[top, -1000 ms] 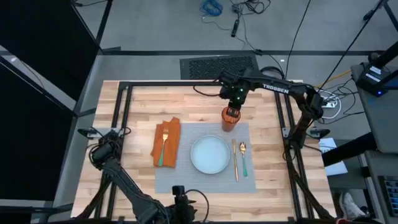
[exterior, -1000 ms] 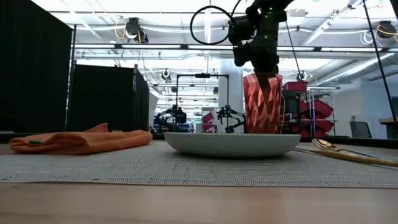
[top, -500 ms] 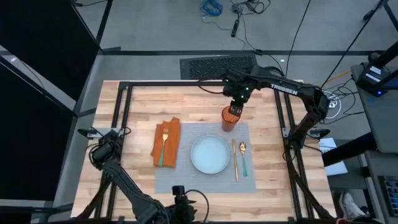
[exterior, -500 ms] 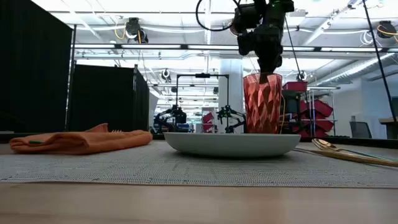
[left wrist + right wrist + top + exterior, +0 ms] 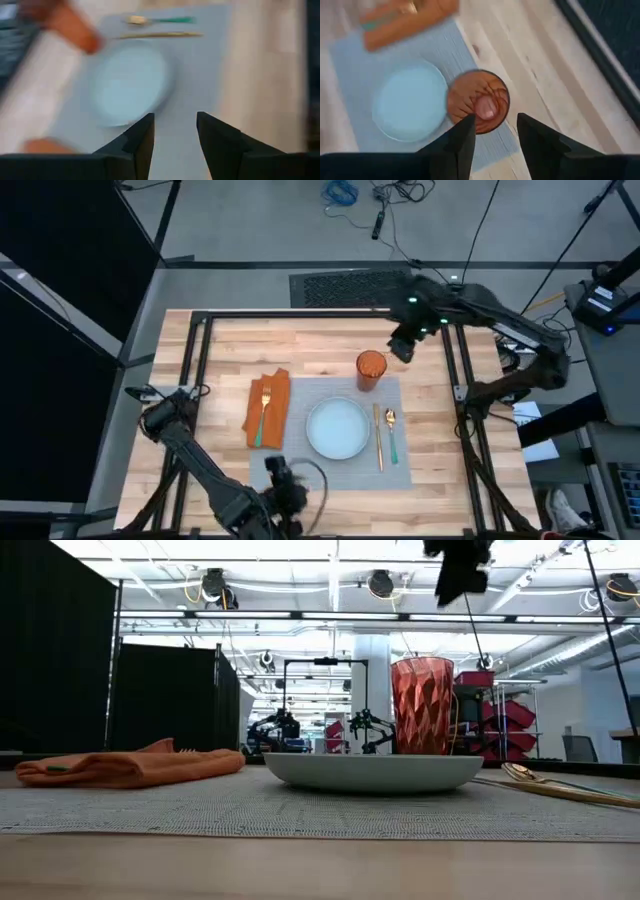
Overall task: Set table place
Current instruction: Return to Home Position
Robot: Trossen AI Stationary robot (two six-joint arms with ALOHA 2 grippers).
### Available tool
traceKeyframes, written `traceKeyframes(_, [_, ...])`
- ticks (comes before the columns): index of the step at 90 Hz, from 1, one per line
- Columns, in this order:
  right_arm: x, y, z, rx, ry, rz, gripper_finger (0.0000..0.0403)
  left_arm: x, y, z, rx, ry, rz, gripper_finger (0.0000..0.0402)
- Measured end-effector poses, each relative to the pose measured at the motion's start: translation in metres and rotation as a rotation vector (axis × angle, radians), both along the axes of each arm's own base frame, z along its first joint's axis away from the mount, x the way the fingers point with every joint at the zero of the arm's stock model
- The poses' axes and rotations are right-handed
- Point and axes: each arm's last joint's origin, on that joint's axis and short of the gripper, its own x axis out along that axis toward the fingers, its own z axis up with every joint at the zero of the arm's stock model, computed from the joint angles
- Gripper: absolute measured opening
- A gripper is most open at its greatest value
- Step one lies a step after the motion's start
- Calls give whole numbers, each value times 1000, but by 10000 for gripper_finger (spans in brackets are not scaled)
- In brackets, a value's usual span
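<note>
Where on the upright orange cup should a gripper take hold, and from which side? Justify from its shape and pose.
Probably the rim of the orange cup, pinched from straight above, fingers astride the wall on the side away from the plate. It stands upright, mouth open and wide. The open right gripper hangs beside it; the left gripper waits open at the near edge.

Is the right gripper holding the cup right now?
No, the right gripper is open and off to the side of the cup, not touching it.
</note>
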Motion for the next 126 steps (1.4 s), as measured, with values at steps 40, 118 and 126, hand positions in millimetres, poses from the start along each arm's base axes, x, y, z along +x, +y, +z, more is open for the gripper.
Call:
traceKeyframes(40, [-91,55,25,-84,56,-89,132,-66,101,73,68,90,120,134])
traceKeyframes(118, [-82,77,-40,-468,-817,111,132,-221,231,80,206,-730,294,134])
traceKeyframes(126, [-79,78,-57,-495,-869,125,132,-225,225,65,219,-754,220,134])
